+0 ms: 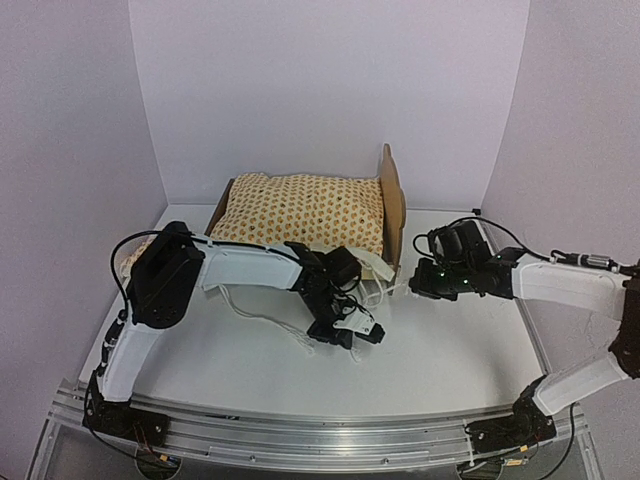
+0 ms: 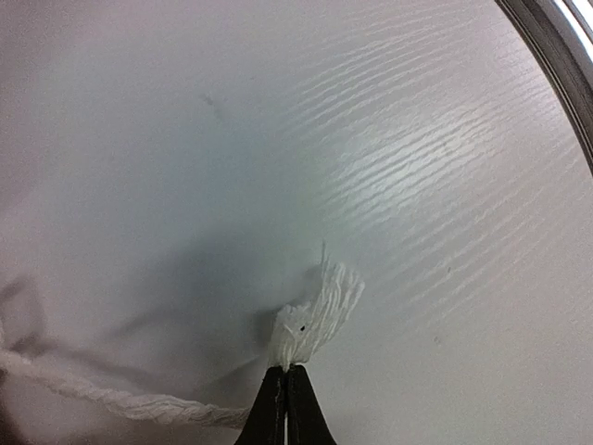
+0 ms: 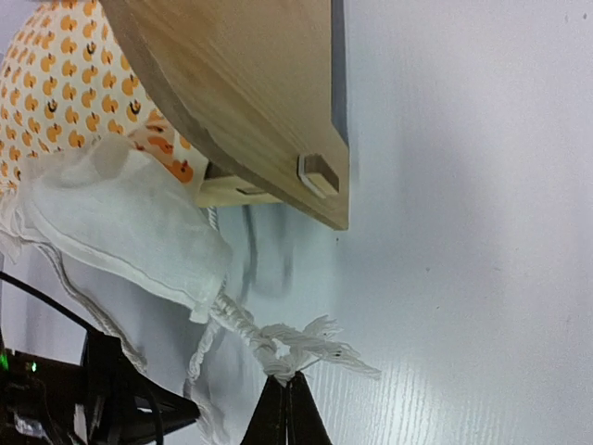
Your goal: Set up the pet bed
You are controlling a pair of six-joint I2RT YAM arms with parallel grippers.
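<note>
The pet bed [image 1: 392, 200] stands at the back centre, its plywood headboard on the right. An orange-dotted cream cushion [image 1: 300, 210] lies on it. White cords trail from the cushion's near corner over the table. My left gripper [image 1: 342, 338] is low over the table in front of the bed. In the left wrist view this gripper [image 2: 285, 371] is shut on the frayed end of one white cord [image 2: 315, 320]. My right gripper [image 1: 402, 286] sits near the headboard's foot [image 3: 250, 102]. The right wrist view shows that gripper [image 3: 287, 378] shut on a second frayed cord [image 3: 306, 345] beside the cushion's white corner [image 3: 120, 222].
An aluminium rail [image 1: 300, 430] runs along the near table edge and shows as a dark rail [image 2: 556, 56] in the left wrist view. A dotted bit of cloth [image 1: 135, 255] peeks out behind the left arm's elbow. The left arm's black wrist [image 3: 83, 389] lies close to the right gripper.
</note>
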